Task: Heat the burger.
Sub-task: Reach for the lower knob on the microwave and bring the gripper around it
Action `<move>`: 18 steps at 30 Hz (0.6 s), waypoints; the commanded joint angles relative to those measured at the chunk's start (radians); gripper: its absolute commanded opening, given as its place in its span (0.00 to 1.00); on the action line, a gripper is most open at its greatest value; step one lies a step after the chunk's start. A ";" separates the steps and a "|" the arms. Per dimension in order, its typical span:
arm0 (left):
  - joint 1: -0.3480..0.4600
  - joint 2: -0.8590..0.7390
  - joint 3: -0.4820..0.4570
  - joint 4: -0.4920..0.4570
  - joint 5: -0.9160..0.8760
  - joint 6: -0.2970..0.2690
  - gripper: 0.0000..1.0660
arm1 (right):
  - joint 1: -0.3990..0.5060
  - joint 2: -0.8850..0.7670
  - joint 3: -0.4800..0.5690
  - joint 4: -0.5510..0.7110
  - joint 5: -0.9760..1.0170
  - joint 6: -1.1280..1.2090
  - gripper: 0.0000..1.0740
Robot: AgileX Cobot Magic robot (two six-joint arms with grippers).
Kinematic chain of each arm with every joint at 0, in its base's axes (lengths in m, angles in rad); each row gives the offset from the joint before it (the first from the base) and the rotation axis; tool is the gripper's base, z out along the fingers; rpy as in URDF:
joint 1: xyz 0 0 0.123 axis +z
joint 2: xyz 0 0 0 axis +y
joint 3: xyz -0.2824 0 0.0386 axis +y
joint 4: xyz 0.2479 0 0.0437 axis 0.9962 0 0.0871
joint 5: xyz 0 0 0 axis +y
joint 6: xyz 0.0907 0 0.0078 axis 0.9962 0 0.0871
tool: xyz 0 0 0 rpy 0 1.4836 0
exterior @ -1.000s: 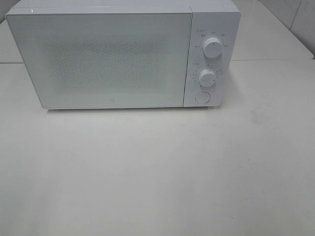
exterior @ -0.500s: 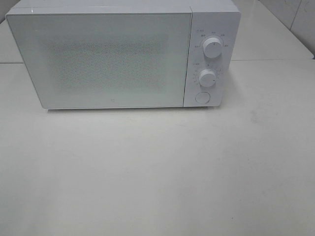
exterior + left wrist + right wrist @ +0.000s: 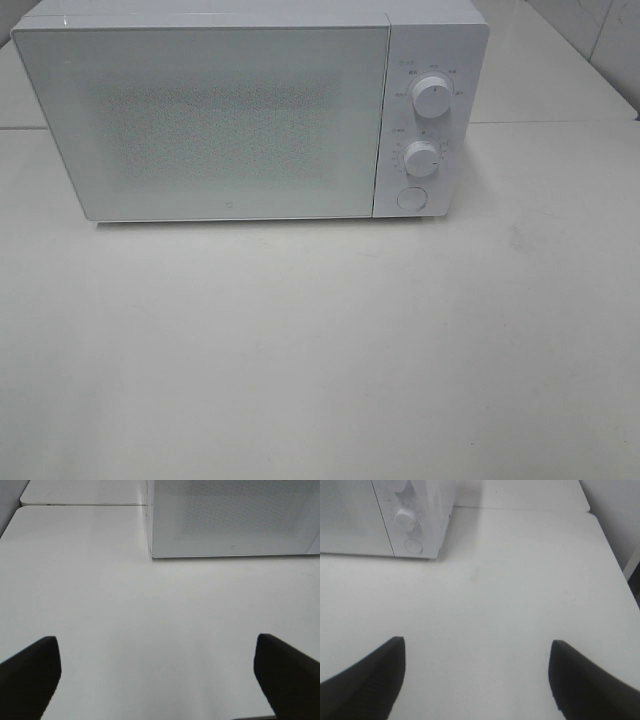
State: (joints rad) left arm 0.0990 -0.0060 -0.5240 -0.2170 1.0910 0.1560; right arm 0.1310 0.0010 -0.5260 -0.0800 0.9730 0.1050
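Black fingers [image 3: 30, 675] on the left claw [image 3: 156, 645] are spread way apart with nothing between them, just bare white counter [image 3: 320, 350] showing through the gap. Same deal on the right claw [image 3: 477, 644]: its two dark fingers [image 3: 585, 680] are splayed wide over plain counter and gripping nothing. Going out ahead of the left claw, and well apart from it, the white microwave [image 3: 200, 120] sits on the counter. What faces that claw is the near corner of the door [image 3: 230, 520], with its speckled dot-mesh window. The door looks fully closed, flush with the front of the box. Ahead of the right claw, and off toward the left claw's side, you get the control end of the microwave: an upper knob [image 3: 431, 97], a lower knob [image 3: 421, 158] just below it, and a round button [image 3: 410, 198] under that, all white. Past the right claw on its outer side the counter ends at a pale wall. As for the burger, it doesn't show in any view, and the door window is too milky to see through, so I honestly can't tell where it is.
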 commanded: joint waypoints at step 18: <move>-0.003 -0.022 0.003 -0.008 -0.013 -0.001 0.92 | 0.003 0.385 -0.024 -0.012 -0.525 -0.002 0.71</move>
State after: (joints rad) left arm 0.0990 -0.0060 -0.5240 -0.2170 1.0910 0.1560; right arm 0.1310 0.3420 -0.5420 -0.0870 0.5110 0.1050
